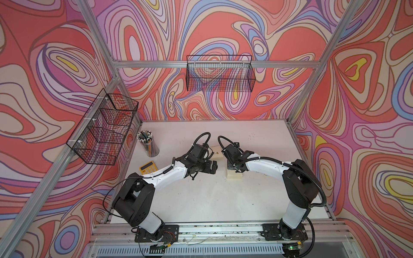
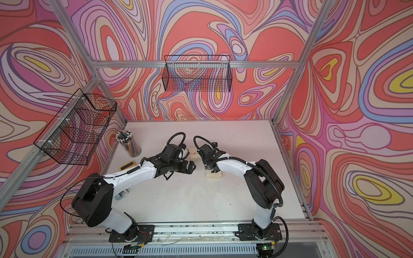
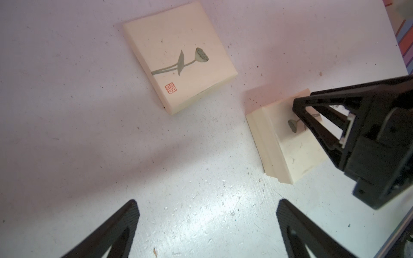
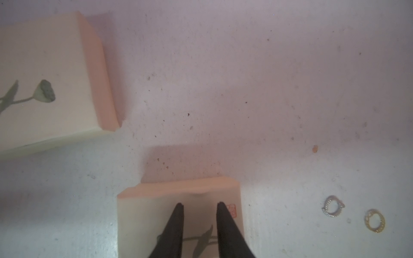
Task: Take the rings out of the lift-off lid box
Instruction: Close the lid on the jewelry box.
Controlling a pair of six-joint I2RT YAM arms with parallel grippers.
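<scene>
The rings (image 4: 328, 212) I can see number two, a silvery one and a gold-toned ring (image 4: 377, 230) just beside it. They do not touch, and both lie flat on the bare white table (image 4: 223, 67), outside either box. My right gripper (image 4: 200, 204) points down over the top of the nearer cream box (image 4: 145, 214), which has its lid on. Its fingers are a narrow gap apart with nothing between them (whether the tips touch the lid I cannot tell). The rings lie off to one side of that box, apart from it. The second cream box (image 3: 178, 55), also closed and printed with a lotus pod, sits near the first without touching it. My left gripper (image 3: 207, 201) hangs over bare table with its fingers spread wide, holding nothing. In both top views the rings are too small to make out.
</scene>
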